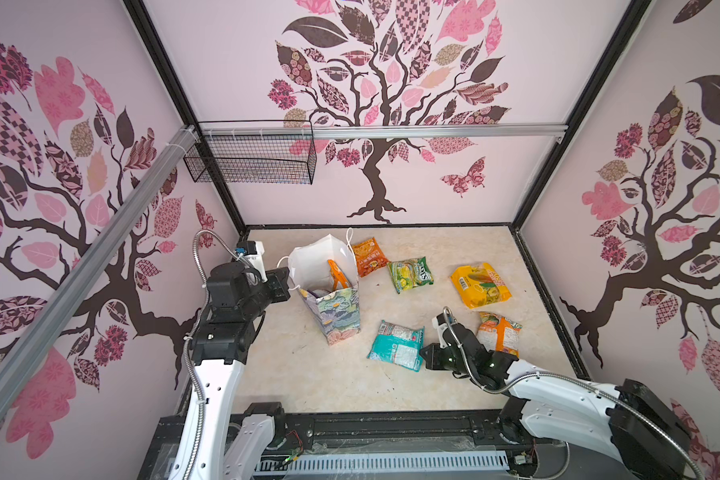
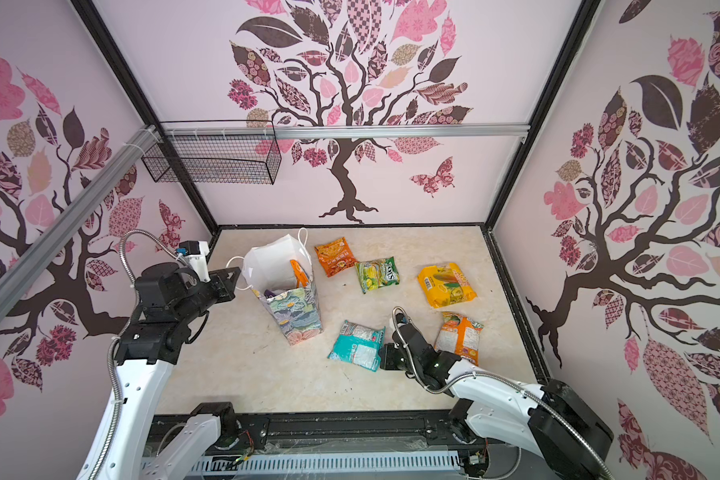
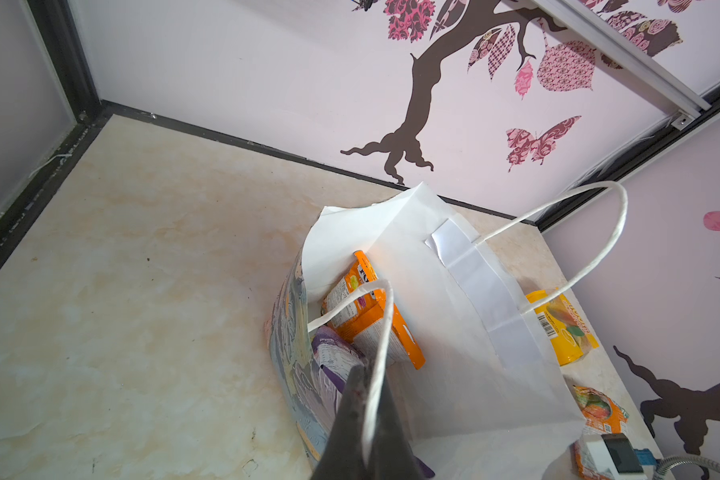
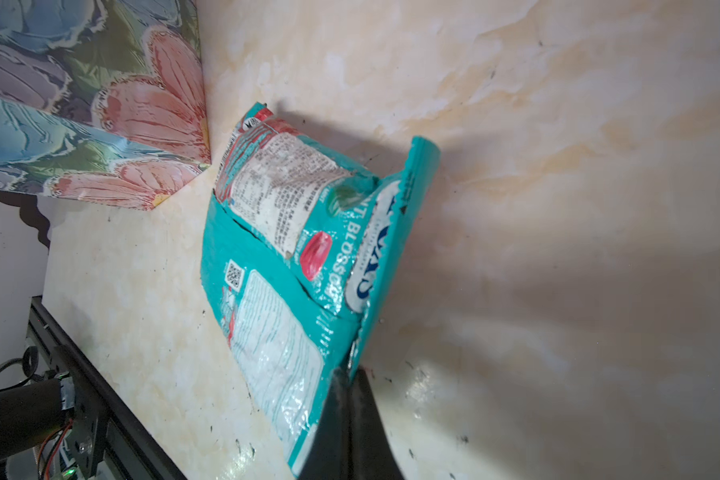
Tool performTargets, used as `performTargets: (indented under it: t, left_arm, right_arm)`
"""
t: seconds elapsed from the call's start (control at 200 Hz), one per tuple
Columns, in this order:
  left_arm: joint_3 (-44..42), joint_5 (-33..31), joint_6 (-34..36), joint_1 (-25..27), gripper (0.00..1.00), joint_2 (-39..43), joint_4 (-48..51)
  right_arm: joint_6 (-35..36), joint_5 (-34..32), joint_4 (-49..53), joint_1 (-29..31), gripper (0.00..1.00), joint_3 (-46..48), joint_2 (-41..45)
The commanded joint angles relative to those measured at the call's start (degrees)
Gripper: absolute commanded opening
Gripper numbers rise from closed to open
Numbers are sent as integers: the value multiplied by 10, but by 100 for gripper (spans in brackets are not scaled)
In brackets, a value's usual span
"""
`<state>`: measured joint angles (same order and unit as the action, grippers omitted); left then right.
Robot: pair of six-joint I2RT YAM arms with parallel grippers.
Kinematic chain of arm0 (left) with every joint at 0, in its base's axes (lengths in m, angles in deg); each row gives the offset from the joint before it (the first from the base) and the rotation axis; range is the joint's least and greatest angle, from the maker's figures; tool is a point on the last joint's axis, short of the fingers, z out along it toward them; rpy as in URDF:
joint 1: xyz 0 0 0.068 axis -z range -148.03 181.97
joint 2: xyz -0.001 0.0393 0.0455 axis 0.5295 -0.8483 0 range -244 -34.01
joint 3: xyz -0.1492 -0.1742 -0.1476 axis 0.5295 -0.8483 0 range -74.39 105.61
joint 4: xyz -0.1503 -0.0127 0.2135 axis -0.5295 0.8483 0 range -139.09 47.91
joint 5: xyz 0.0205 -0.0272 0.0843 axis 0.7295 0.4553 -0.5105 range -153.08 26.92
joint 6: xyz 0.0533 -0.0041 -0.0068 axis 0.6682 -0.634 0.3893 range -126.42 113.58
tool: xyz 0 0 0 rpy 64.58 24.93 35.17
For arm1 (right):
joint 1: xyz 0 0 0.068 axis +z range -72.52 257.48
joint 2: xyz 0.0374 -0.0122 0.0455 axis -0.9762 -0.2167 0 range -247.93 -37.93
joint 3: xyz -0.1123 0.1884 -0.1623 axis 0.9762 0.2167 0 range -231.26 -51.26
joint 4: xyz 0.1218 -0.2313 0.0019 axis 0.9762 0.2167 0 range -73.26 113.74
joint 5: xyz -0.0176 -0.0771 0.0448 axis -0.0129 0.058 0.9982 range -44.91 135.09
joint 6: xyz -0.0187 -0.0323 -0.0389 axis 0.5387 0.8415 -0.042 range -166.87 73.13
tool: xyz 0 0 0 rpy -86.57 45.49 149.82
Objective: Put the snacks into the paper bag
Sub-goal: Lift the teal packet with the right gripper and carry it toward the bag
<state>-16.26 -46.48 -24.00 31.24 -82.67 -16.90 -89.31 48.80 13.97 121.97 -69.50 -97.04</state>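
The paper bag (image 1: 334, 309) (image 2: 297, 309) stands open at the table's left middle, with an orange-and-white packet (image 3: 371, 318) and a purple one (image 3: 334, 353) inside. My left gripper (image 1: 285, 279) (image 3: 366, 374) is shut on the bag's near white cord handle (image 3: 385, 320). My right gripper (image 1: 422, 355) (image 4: 352, 372) is shut on the edge of a teal snack packet (image 1: 396, 345) (image 4: 275, 257) lying right of the bag. Orange (image 1: 368, 257), green (image 1: 410, 274), yellow (image 1: 481, 286) and orange-and-white (image 1: 499, 332) packets lie flat on the table.
A black wire basket (image 1: 252, 156) hangs on the back-left rail, well above the table. Dark frame edges (image 1: 549, 299) border the table on the right and back. Bare marbled tabletop (image 1: 308, 382) stretches in front of the bag.
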Motion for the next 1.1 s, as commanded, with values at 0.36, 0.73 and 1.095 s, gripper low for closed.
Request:
performTargets:
  t: [0.36, 0.73, 1.095]
  left_arm:
    - [-8, -1, 9, 0, 0, 12, -16]
    - [-12, -5, 8, 1, 0, 16, -20]
    - [-14, 2, 4, -5, 0, 19, -26]
  right_arm:
    - [42, 92, -11, -2, 0, -48, 51]
    - [98, 135, -11, -2, 0, -136, 29]
    - [194, 183, 127, -2, 0, -288, -46]
